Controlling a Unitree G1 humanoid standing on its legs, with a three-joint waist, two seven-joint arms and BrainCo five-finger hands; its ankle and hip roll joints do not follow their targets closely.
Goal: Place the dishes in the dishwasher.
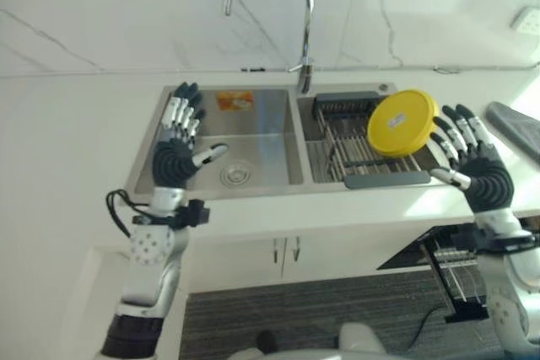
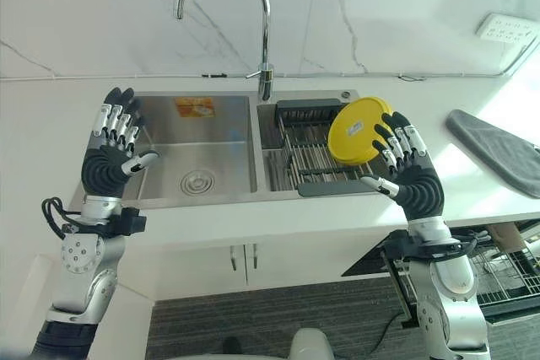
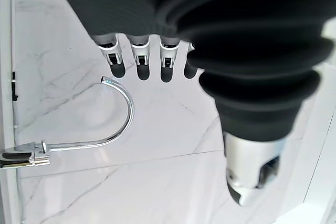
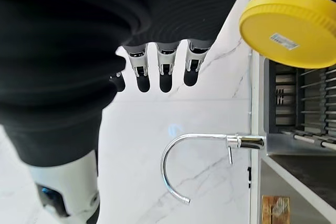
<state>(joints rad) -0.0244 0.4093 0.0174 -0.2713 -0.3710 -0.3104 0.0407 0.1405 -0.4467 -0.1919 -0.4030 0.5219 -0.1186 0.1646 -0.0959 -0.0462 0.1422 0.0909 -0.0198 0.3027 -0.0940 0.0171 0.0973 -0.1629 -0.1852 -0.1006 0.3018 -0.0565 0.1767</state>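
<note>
A yellow plate [image 1: 401, 123] leans upright in the metal drying rack [image 1: 348, 147] set in the sink's right basin; the right wrist view shows the yellow plate [image 4: 292, 29] from its underside with a small label. My right hand [image 2: 407, 170] is raised just to the right of the plate, fingers straight and spread, not touching it. Over the left rim of the sink my left hand [image 1: 179, 145] is held up with straight fingers and holds nothing. Both wrist views show straight fingers [image 3: 137, 59] against the marble wall.
A chrome faucet [image 2: 245, 6] arches over the divider of the steel double sink [image 2: 198, 158]. A grey cloth [image 2: 494, 147] lies on the counter at the right. Below the counter at the right, the open dishwasher's wire rack [image 2: 504, 271] sticks out.
</note>
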